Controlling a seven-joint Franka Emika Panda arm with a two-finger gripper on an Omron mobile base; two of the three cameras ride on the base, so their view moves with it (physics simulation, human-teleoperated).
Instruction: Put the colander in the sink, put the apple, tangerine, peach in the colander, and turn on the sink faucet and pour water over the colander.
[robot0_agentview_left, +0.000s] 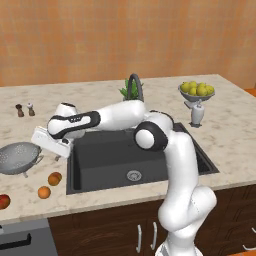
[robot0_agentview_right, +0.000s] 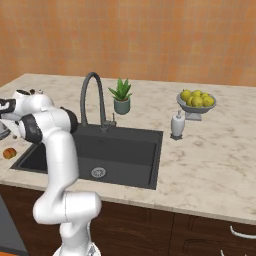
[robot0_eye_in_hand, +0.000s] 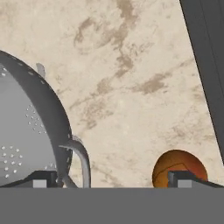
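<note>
Reaching left, jaws spread beside colander (robot0_agentview_left: 17, 158).

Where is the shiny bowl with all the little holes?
In the left base view, the colander sits on the counter left of the sink, with the peach nearby.

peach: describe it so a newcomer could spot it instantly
Start at the dark sink and look to the counter on its left, in front of the silver colander. Two orange fruits lie there; the peach is the creased, reddish-blushed one nearer the sink, not the smooth tangerine.
</note>
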